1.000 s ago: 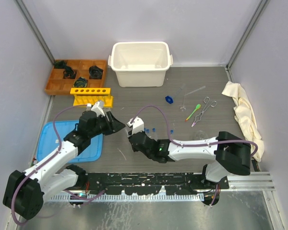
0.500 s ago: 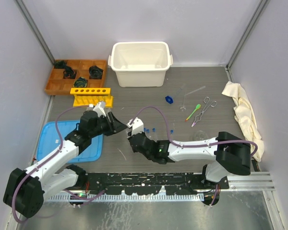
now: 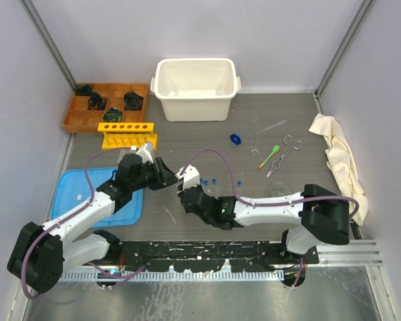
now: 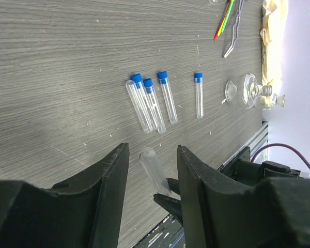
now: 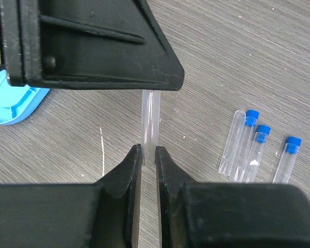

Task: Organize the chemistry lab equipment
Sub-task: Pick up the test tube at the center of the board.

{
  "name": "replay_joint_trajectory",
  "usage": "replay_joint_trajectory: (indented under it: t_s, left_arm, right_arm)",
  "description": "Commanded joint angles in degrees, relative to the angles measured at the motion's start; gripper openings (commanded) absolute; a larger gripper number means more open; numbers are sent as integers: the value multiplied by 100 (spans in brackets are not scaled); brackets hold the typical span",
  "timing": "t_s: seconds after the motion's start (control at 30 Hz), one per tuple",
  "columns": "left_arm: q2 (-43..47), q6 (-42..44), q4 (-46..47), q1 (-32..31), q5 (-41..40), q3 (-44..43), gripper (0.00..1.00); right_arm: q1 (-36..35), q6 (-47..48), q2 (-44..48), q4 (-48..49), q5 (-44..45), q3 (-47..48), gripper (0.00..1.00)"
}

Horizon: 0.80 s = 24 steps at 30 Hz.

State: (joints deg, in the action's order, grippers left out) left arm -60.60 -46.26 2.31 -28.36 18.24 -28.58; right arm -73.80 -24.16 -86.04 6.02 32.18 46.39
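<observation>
Right wrist view: the right gripper (image 5: 146, 155) pinches 1 uncapped tube (image 5: 151, 111) by one end, fingers pressed close on it. The rest of the tube sticks out toward the left gripper (image 5: 93, 46), whose black body fills the top of that view.

Left wrist view: the left gripper (image 4: 152, 152) has its fingers spread, 1 on each side of the tube's free end (image 4: 154, 170), not yet touching it. Judged to be a handover between the 2 arms, held above the table (image 4: 67, 62).

Beyond it, 4 capped tubes (image 4: 151, 103) lie on the table, 3 bunched together and 1 apart to the right. The flask (image 4: 253, 90) sits further right. In the top view, the yellow rack (image 3: 127, 136) stands at upper left, just behind the left gripper.

Handling, as judged:
- The tube is light, stiff, smooth and likely brittle.
- It could slide or swing if gripped loosely.
- The best hold is across the round body, a little in from the free end and clear of the right fingers.
- The squeeze should be gentle.
- The right gripper should release only once the left has closed.
</observation>
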Motion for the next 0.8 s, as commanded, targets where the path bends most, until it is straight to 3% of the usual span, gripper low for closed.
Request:
replay_joint_trajectory:
  t_s: [0.0,0.1,0.3,0.43,0.6,0.77]
  left_arm:
    - [-75,-85,542,-68,68,-125,43]
    - [-123,-77,575,-91,73,-139,36]
    - [-129,-63,572,-108,84,-122,8]
    - [-156,-33,531,-108,43,-135,6]
    - [-223,83,445,-109,-88,-170,6]
    - [-273,335,233,-108,-397,-266,6]
  right_arm:
    - [-47,17,281,281,207,170,15]
    - [-46,17,272,279,209,173,15]
    - [-55,8,217,276,205,173,15]
    - [-54,-1,208,274,177,166,19]
    - [-80,-13,306,271,165,92,39]
    - [-144,-63,535,138,199,9,42]
